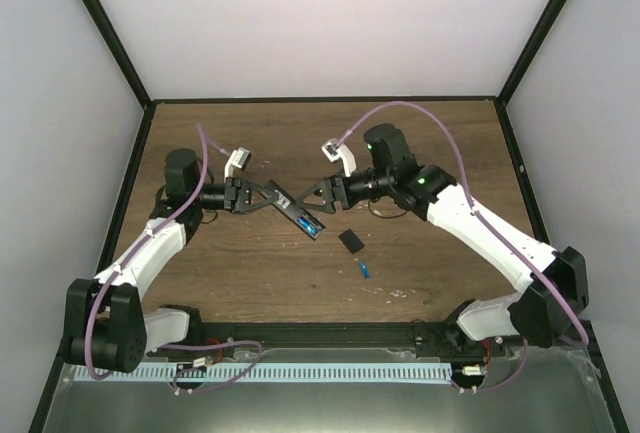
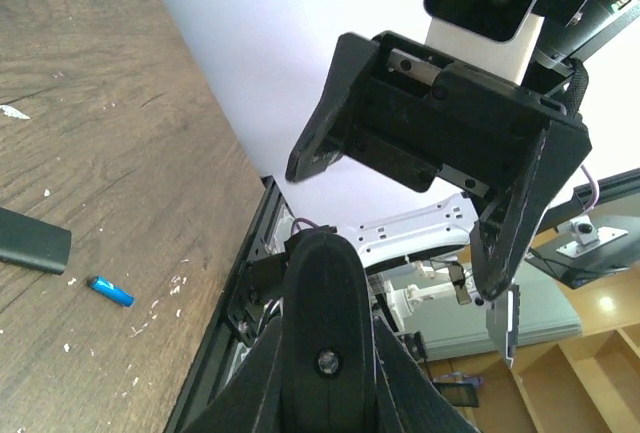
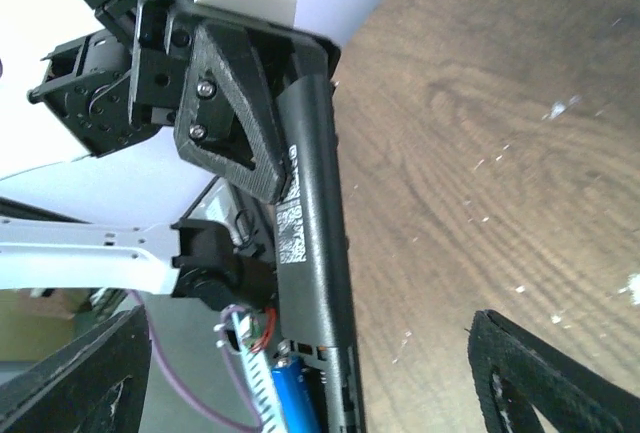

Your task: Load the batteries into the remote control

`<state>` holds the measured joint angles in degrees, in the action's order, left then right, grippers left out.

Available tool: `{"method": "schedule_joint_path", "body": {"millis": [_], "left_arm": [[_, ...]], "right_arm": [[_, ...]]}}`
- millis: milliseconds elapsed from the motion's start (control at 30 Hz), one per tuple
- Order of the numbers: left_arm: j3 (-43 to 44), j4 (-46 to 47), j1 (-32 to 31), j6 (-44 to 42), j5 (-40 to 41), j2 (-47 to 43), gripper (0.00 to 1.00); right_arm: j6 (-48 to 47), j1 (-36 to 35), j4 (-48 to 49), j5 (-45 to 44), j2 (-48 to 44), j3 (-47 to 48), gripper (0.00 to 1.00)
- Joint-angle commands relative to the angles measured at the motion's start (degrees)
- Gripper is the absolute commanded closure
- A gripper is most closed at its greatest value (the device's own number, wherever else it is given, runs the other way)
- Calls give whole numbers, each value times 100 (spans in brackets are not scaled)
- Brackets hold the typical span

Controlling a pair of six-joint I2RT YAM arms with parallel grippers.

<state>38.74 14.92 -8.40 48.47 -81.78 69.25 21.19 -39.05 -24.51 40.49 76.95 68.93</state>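
While left end effector clamps the remote control, one battery seated inside, right end effector hangs released; second battery lies on tabletop.

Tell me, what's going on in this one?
The left gripper is clamped on the remote control and holds it by one end, with the battery recess exposed. One blue battery already sits in that recess. The right gripper is close by the remote with its jaws open and holds nothing. The second battery lies on the table, next to a small black piece that may be the battery cover.
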Motion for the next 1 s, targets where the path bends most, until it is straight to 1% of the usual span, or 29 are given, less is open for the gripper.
{"method": "schedule_joint_path", "body": {"millis": [0, 167, 333, 400, 500, 733, 867, 967], "left_arm": [[24, 169, -27, -12, -156, -103, 100], [38, 160, -38, -4, -171, -84, 100], [54, 135, -36, -28, -163, -70, 100], [61, 126, -31, -26, -165, -62, 100], [72, 95, -37, -56, -156, -37, 100], [146, -102, -40, -202, -137, 11, 100], [175, -299, -46, -335, -132, 11, 100], [194, -399, -47, -424, -118, 9, 100]], "right_arm": [[372, 11, -268, 809, 277, 267, 22], [369, 11, -331, 943, 451, 238, 22], [394, 11, -241, 1225, 520, 253, 25], [395, 11, -215, 1351, 550, 245, 28], [387, 11, -260, 1540, 630, 245, 35], [252, 11, -437, 1706, 748, 247, 41], [223, 11, -441, 1734, 776, 253, 46], [241, 11, -433, 1760, 793, 257, 52]]}}
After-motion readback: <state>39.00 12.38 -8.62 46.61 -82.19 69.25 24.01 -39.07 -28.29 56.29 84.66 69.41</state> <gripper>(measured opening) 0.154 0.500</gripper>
